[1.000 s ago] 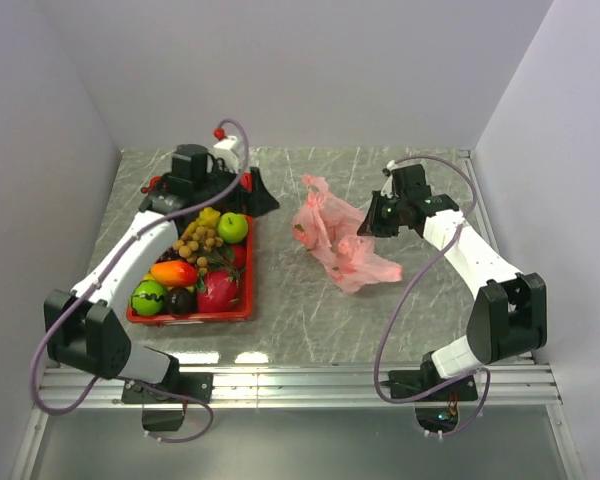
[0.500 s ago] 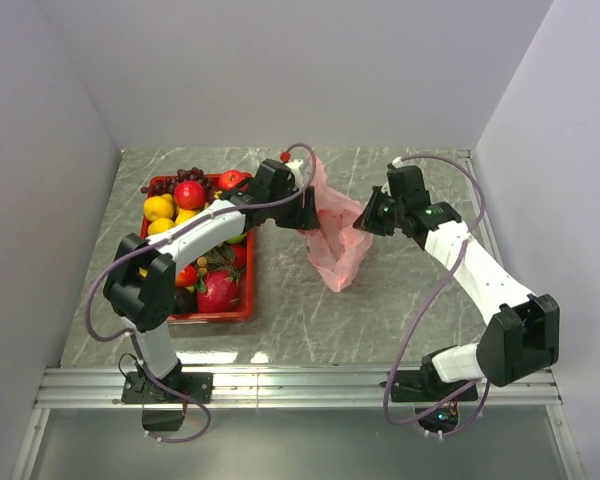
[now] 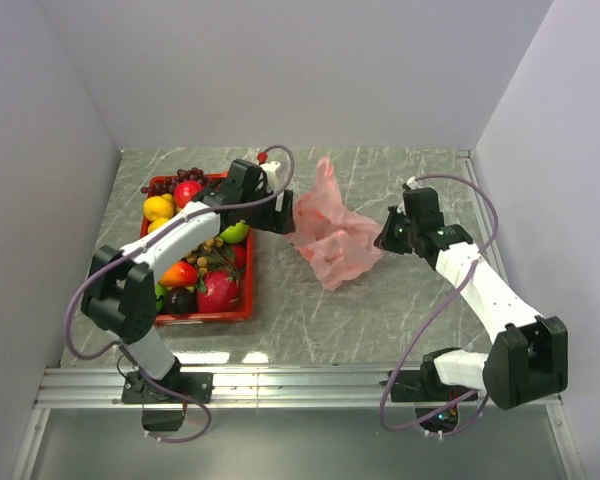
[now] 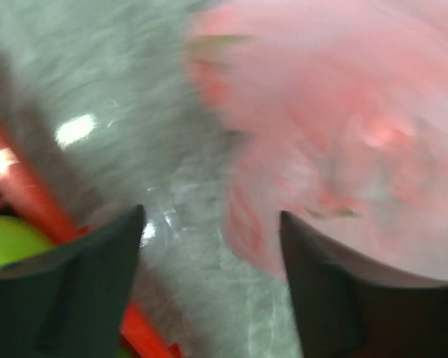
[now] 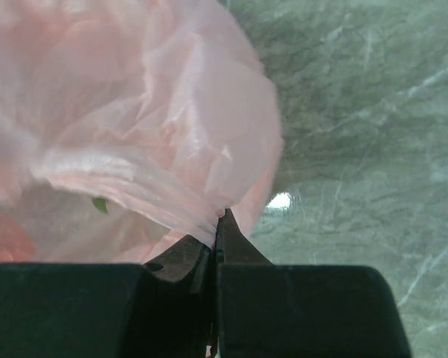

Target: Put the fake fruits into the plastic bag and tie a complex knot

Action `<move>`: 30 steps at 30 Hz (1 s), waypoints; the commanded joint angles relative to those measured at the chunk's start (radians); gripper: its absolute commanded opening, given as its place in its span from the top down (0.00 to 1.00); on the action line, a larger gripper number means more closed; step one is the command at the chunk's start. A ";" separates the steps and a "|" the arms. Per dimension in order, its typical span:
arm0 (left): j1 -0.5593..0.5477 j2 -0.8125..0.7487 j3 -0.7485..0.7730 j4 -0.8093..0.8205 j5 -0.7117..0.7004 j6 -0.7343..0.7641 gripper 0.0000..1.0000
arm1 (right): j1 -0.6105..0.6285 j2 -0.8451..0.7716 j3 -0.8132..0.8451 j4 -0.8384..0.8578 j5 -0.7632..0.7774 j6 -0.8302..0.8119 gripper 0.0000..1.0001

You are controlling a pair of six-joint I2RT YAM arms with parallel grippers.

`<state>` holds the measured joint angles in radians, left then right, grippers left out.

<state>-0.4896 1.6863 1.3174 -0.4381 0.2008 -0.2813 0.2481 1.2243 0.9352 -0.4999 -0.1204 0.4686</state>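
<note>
The left wrist view is badly motion-blurred. It shows the left pincer [image 4: 209, 250] with its two dark fingers [image 4: 75, 291] spread wide and bare counter [image 4: 127, 82] in the gap. The plastic bag [image 4: 343, 127] is a pink smear above the right-hand finger, and contact between the two cannot be determined. A green streak at the bag's upper edge is too blurred to identify.

In the right wrist view, the right pincer [image 5: 218, 224] is closed, with a pleat of the bag's film [image 5: 134, 127] clamped at its tips. A small green patch [image 5: 99, 204] shows through the film. Its nature cannot be resolved, and the bag's contents are otherwise hidden by the crinkled layers.

From above, the bag [image 3: 330, 240] sits on the counter [image 3: 310, 310] between the two arms. One flap stands upward, and the left pincer [image 3: 278, 215] is at its left edge, the right pincer [image 3: 385, 240] at its right edge. The bag's mouth cannot be located.

The red tray [image 3: 205, 318] lies left of the bag. The left arm crosses over it and hides its middle. Visible around the arm:
- purple grapes [image 3: 180, 175], a red apple [image 3: 188, 192] and a lemon [image 3: 158, 207] at the far end;
- a green apple [image 3: 235, 232] and tan berries [image 3: 205, 250] beside the arm;
- a mango [image 3: 178, 273] and a dragon fruit [image 3: 218, 290] at the near end.

The left wrist view crops the tray to a rim section [image 4: 30, 194] with one green fruit [image 4: 4, 239] behind it.
</note>
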 commanded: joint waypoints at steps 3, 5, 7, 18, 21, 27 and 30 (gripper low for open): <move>-0.027 -0.180 0.068 0.053 0.212 0.146 0.08 | 0.019 0.041 0.028 0.129 0.004 -0.041 1.00; -0.009 -0.209 0.086 0.032 0.251 0.188 0.09 | 0.019 0.061 0.040 0.130 0.002 -0.045 1.00; -0.003 -0.258 0.077 0.041 0.281 0.214 0.09 | 0.022 0.073 0.059 0.129 0.002 -0.054 1.00; 0.288 -0.208 0.288 -0.158 0.057 0.220 0.01 | 0.034 0.073 0.088 0.150 0.013 -0.154 1.00; 0.382 -0.185 0.318 -0.214 -0.068 0.232 0.01 | 0.036 0.070 0.088 0.153 0.019 -0.180 1.00; 0.525 -0.143 0.318 -0.295 -0.132 0.165 0.01 | 0.036 0.072 0.079 0.153 0.013 -0.197 1.00; 0.556 -0.100 0.319 -0.324 -0.155 0.062 0.01 | 0.036 0.083 0.077 0.156 0.010 -0.197 1.00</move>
<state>0.0509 1.5494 1.6005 -0.6926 0.0998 -0.1215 0.2771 1.3136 0.9806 -0.3859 -0.1200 0.2935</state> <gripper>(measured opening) 0.993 0.007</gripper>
